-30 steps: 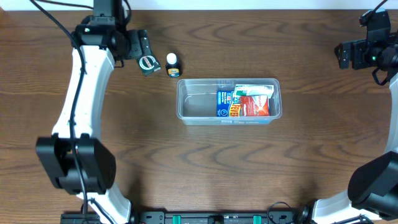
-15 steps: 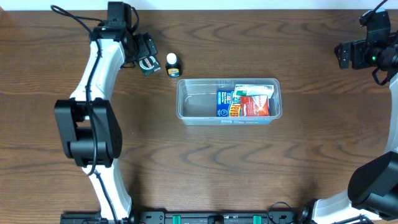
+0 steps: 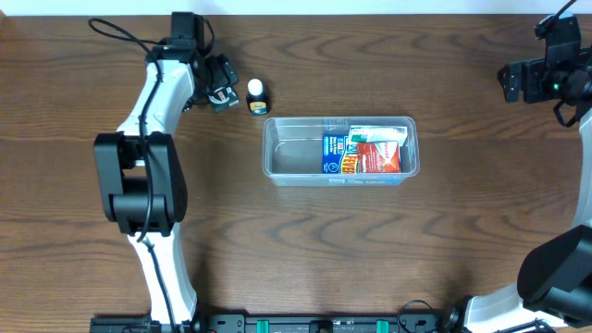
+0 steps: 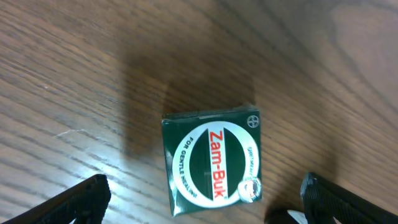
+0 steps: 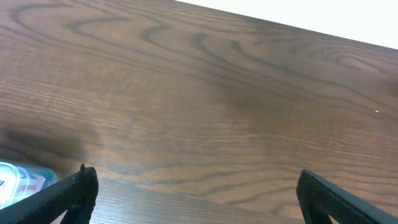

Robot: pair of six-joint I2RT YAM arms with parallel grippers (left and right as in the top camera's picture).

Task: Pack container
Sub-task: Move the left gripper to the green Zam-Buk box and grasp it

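Overhead, the container (image 3: 289,155) is seen at the middle of the table (image 3: 277,250), with packets (image 3: 365,151) lying in its right half. The left hand (image 3: 218,91) is held wide open over a green Zam-Buk box (image 4: 211,162), which is not gripped. A small bottle (image 3: 256,95) stands just beside the box. The right hand (image 3: 514,81) is spread wide, empty, well apart from the container.
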